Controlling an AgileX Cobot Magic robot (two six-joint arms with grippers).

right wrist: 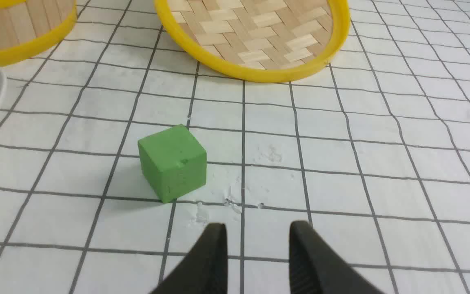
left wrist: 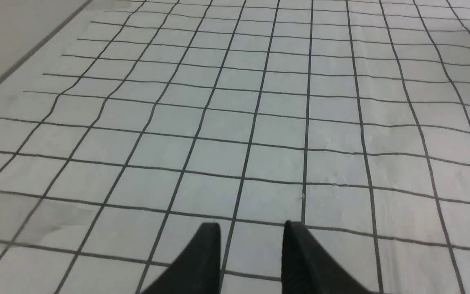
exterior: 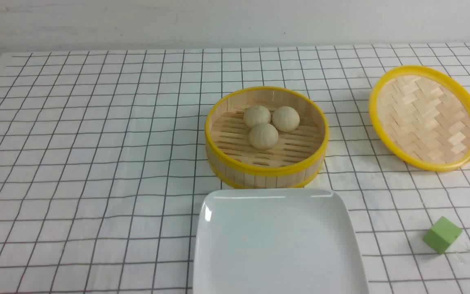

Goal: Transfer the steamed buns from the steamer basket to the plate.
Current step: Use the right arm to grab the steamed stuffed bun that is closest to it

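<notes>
Buns (exterior: 263, 136) lie clustered in the basket (exterior: 265, 170), so the left claw (left wrist: 251, 224) or right claw (right wrist: 257, 225), both open and empty, should descend on the front one and squeeze softly.

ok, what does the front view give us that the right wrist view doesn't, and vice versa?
Front only: the three steamed buns clustered inside the steamer basket, and most of the bare plate.
Right wrist only: the right gripper, its fingers apart with nothing between them.
Both: the green cube, the woven lid, part of the basket's outer wall, an edge of the plate, and the gridded cloth.
</notes>
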